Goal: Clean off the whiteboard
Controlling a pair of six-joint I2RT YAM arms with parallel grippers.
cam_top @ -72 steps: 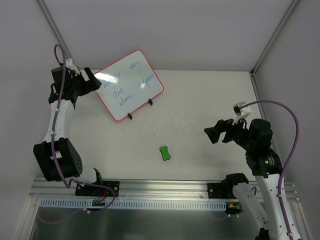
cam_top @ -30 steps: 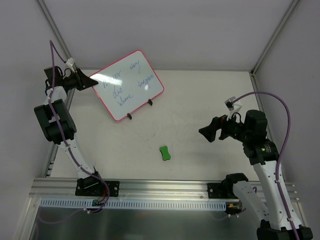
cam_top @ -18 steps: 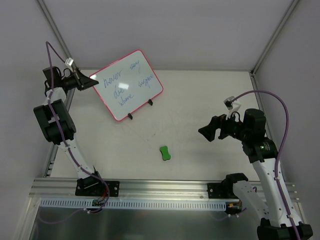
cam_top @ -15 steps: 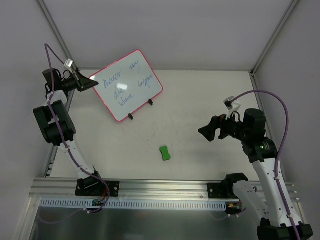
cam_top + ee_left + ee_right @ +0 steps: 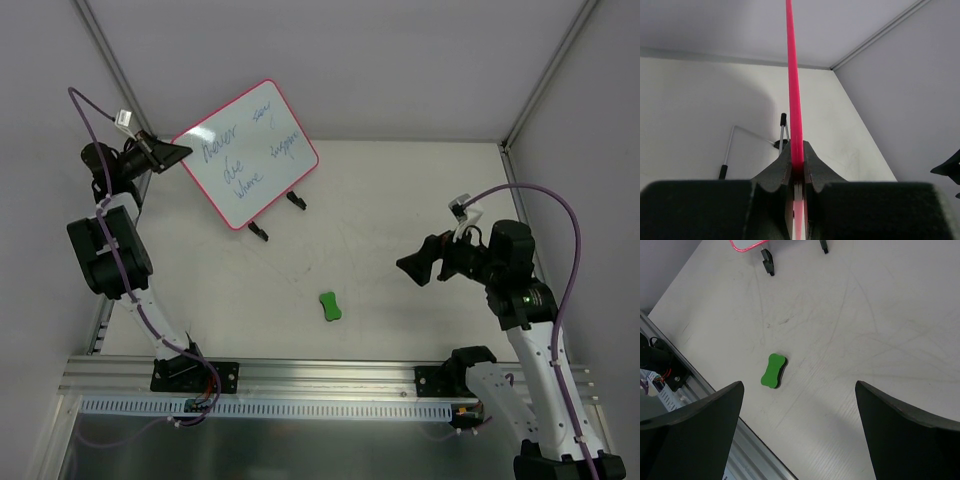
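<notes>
Whiteboard (image 5: 247, 152), pink frame pinched in the left gripper (image 5: 178, 153), had just lifted toward the tabletop's (image 5: 400, 190) far-left corner; right gripper (image 5: 412, 268) stayed spread, erasing not yet begun.

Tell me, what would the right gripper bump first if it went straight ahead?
The right gripper, jaws open, would probably meet the table first, just beside the green eraser; depth is unclear.

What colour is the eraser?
The eraser is green; the right wrist view shows it best.
</notes>
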